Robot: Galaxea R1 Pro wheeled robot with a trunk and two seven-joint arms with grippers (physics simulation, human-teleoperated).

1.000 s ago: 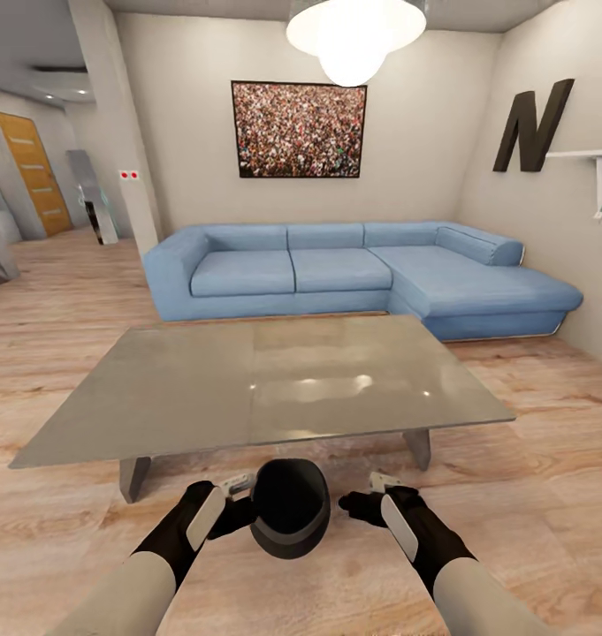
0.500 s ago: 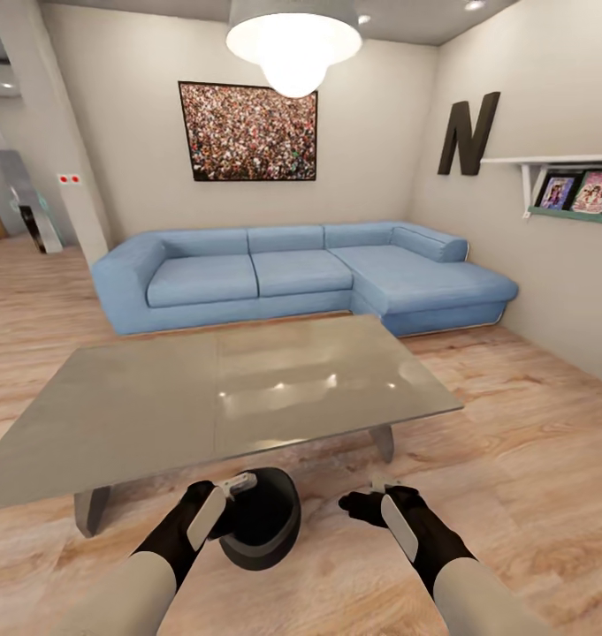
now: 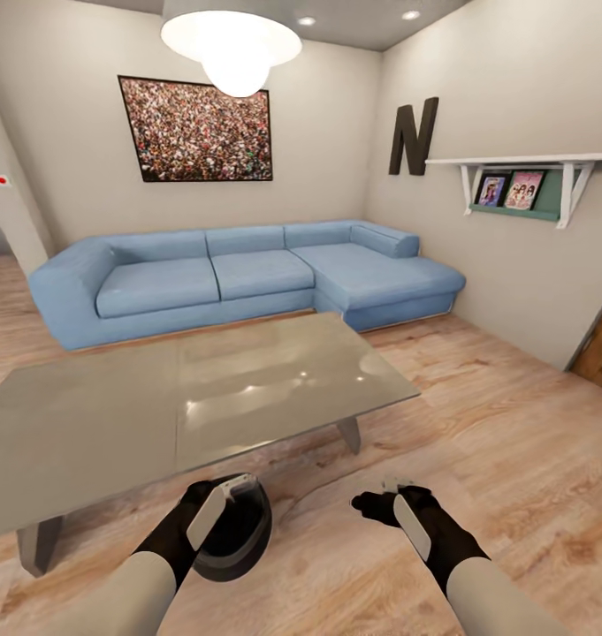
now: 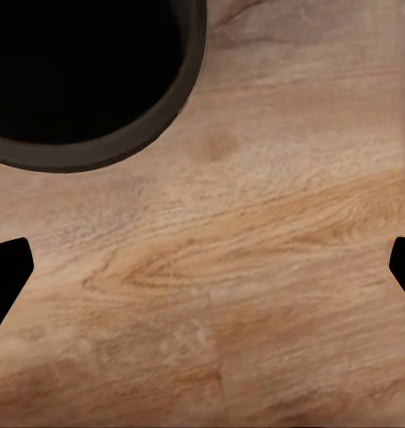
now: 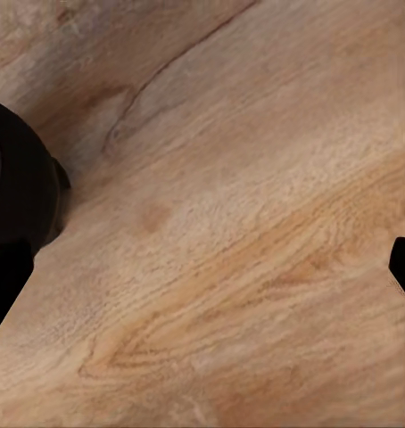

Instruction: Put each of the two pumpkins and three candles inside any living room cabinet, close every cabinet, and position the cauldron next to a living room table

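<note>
The black cauldron [image 3: 243, 534] stands on the wood floor just in front of the grey table [image 3: 115, 415], near its front edge. My left gripper [image 3: 234, 486] hovers open over the cauldron's near rim and hides part of it. In the left wrist view the cauldron's dark mouth [image 4: 78, 71] lies beyond the open left gripper [image 4: 202, 276]. My right gripper [image 3: 391, 488] is open above bare floor to the cauldron's right. Its wrist view has the cauldron's side [image 5: 15, 187] beside the open right gripper [image 5: 202, 276]. The pumpkins, candles and cabinet are out of view.
A blue corner sofa [image 3: 239, 274] stands behind the table against the back wall. On the right wall hang a shelf with pictures [image 3: 521, 185] and a dark letter N [image 3: 413, 137]. A wooden door [image 3: 601, 349] is at the far right. Open floor stretches to the right.
The view has swung to the right, so the room has slid left in the picture. The cauldron, earlier between both grippers, now lies under the left one.
</note>
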